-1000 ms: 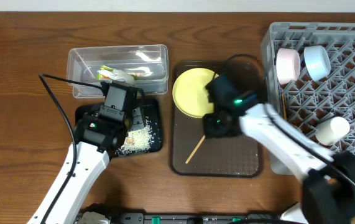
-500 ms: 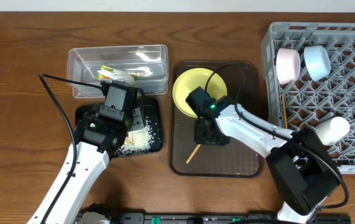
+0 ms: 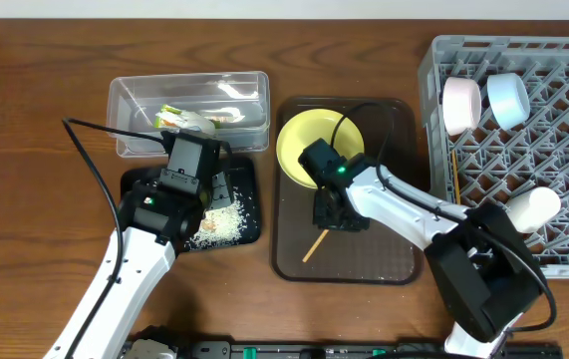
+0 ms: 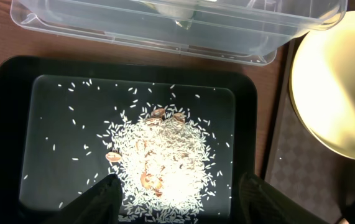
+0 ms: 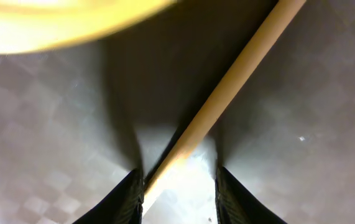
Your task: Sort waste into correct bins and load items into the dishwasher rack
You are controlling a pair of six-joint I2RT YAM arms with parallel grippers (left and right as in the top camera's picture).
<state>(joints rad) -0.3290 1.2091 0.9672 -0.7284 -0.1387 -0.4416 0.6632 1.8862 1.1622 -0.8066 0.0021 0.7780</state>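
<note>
At the left of the wooden table [image 3: 25,150], a clear tub [image 3: 244,95] sits with a green-and-orange wrapper [image 3: 186,120] and some crumpled white paper inside it. Just in front of the tub, with only a narrow strip of table between them, lies a black tray [image 3: 247,178]. A heap of rice [image 4: 158,165] is piled in the tray, with loose grains scattered around it and a few brownish bits mixed in. The left gripper [image 4: 180,190] hangs over that heap. Its fingers are spread wide, one on each side of the rice, and they grasp nothing.

Right of the black tray is a larger brown tray [image 3: 364,254]. A yellow plate [image 3: 304,140] rests on its far left corner. A chopstick [image 3: 313,245] lies slanted on the tray floor, its upper end near the plate and its lower end towards the front. The right gripper [image 5: 180,199] is lowered over the middle of this stick. The wrist view shows one finger on each side of the stick, with tray floor visible between the stick and the right finger, so the gripper is not clamped on it.

At the far right stands the grey rack [image 3: 563,249]. A pinkish bowl [image 3: 461,105] and a blue bowl [image 3: 509,100] stand on edge side by side at its back left. A white cup [image 3: 533,207] lies nearer the front of the rack.
</note>
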